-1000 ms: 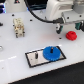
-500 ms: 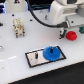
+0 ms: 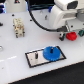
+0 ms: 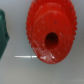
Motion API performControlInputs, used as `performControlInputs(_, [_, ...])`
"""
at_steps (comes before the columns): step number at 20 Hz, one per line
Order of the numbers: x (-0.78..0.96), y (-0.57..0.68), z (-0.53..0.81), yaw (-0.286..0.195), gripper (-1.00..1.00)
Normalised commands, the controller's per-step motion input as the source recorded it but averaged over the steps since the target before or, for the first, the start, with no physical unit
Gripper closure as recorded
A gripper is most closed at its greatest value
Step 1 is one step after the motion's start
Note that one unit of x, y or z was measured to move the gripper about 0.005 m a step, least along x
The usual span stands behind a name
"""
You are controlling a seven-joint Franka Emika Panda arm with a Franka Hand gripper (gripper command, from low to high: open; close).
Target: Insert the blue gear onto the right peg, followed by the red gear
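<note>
The blue gear (image 3: 51,53) lies flat on the right part of the grey black-rimmed plate (image 3: 35,61), where the right peg stands; the peg's dark top shows through the gear's centre hole. The shorter pin (image 3: 36,54) stands bare to its left. The red gear (image 3: 72,36) lies on the white table at the exterior view's right. It fills the wrist view (image 4: 50,30), showing its dark centre hole. My gripper (image 3: 66,34) hangs just above the red gear. One of its fingers shows in both views.
A green finger of my gripper sits right beside the red gear and also shows in the wrist view (image 4: 4,30). A pale blocky fixture (image 3: 19,26) stands at the back left. A black cable (image 3: 37,20) loops from the arm.
The arm has come down slightly over the red gear. The blue gear and the plate have not moved.
</note>
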Motion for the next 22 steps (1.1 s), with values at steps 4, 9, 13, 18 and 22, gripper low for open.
performControlInputs(4, [-0.25, 0.02, -0.09, 0.0, 1.0])
performControlInputs(9, [-0.18, -0.01, -0.01, 0.0, 1.0])
performControlInputs(13, [0.05, -0.03, 0.37, 0.0, 1.0])
performControlInputs(18, [0.25, -0.15, 0.6, 0.0, 1.0])
performControlInputs(22, [0.37, -0.24, 0.59, 0.0, 1.0])
